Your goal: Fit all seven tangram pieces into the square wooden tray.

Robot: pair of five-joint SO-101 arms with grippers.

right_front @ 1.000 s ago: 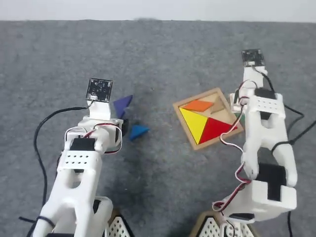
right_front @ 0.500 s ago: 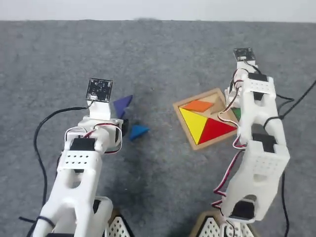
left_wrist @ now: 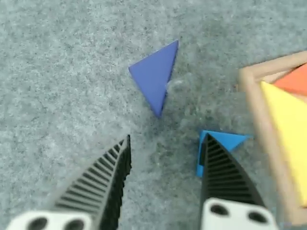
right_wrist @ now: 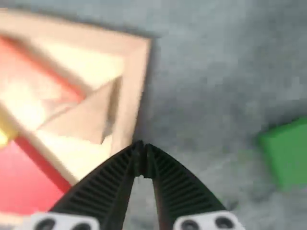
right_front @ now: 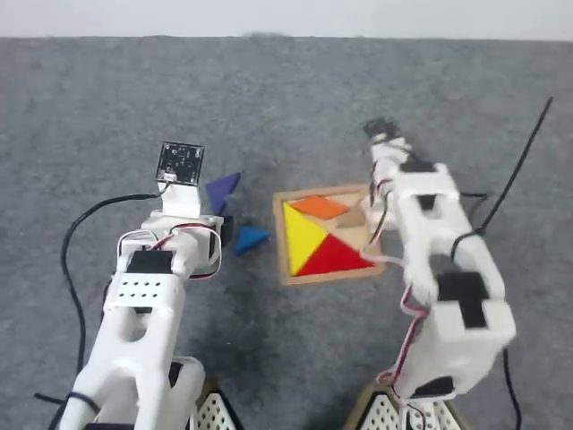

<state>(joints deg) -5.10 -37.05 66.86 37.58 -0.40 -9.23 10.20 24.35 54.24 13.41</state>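
- Four pieces lie inside the square wooden tray point(right_front: 279, 240): an orange parallelogram point(right_front: 320, 207) along its far side, a large yellow triangle point(right_front: 300, 235) against the rim nearer the left arm, a large red triangle point(right_front: 333, 258) at the near side, and a wood-coloured triangle near the right rim.
- The tray rests flat on the grey carpeted tabletop point(right_front: 269, 107), between the two arms and close against the right arm point(right_front: 430, 233). Part of its floor beside that arm is bare wood.
- A dark blue triangle point(right_front: 222, 187) and a light blue triangle point(right_front: 252, 237) sit on the carpet outside the tray, near its left rim and apart from each other.
- The left gripper point(left_wrist: 166, 139) hovers with its jaws spread and nothing between them. The light blue triangle lies partly under one finger point(left_wrist: 218, 163), and the dark blue triangle lies just past the tips.
- The right gripper point(right_wrist: 142, 146) is clenched tight with nothing in it, its tips together just outside the tray's rim near a corner.
- A green flat piece point(right_wrist: 285, 151) lies on the carpet to one side of that closed gripper, well clear of the tray.
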